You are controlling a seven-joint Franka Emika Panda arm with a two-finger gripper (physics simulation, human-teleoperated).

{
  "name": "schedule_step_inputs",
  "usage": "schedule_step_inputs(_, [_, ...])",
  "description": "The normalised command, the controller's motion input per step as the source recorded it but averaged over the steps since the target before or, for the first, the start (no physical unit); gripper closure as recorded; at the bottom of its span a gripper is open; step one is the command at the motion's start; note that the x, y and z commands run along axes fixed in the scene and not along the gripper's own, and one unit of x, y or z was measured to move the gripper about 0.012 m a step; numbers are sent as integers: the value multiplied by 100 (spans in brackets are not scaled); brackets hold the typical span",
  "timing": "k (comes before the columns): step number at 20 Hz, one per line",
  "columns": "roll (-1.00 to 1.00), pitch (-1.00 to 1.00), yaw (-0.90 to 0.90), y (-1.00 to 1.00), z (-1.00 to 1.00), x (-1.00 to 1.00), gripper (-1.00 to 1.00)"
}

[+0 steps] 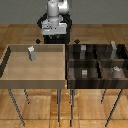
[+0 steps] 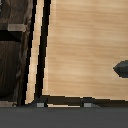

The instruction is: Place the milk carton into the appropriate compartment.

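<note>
The small pale grey milk carton with a whitish peaked top (image 1: pixel 31 53) stands upright in the light wooden tray (image 1: pixel 10 75), well apart from the dark wooden compartment bin (image 1: pixel 70 75). The robot's gripper (image 1: pixel 53 26) hangs behind the trays, nothing visibly in it; whether its jaws are open cannot be told. By this showing, pickup and placement both remain undone.

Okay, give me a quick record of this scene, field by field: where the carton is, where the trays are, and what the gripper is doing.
milk carton: upright in the light wooden tray, near the middle of its far edge on the exterior view's left
target: dark compartment tray on the exterior view's right, grey blocks inside
gripper: behind the trays, holding nothing; open or shut unclear
progress: carton not yet picked up
</note>
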Motion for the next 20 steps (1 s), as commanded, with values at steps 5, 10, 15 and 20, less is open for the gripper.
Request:
schedule_step_inputs(5, [0, 0, 0, 0, 0, 0, -100])
schedule_step_inputs(10, [0, 0, 0, -40, 0, 0, -100])
schedule_step_inputs(15, [0, 0, 0, -100, 0, 0, -100])
schedule_step_inputs(20, [0, 0, 0, -100, 0, 0, -100])
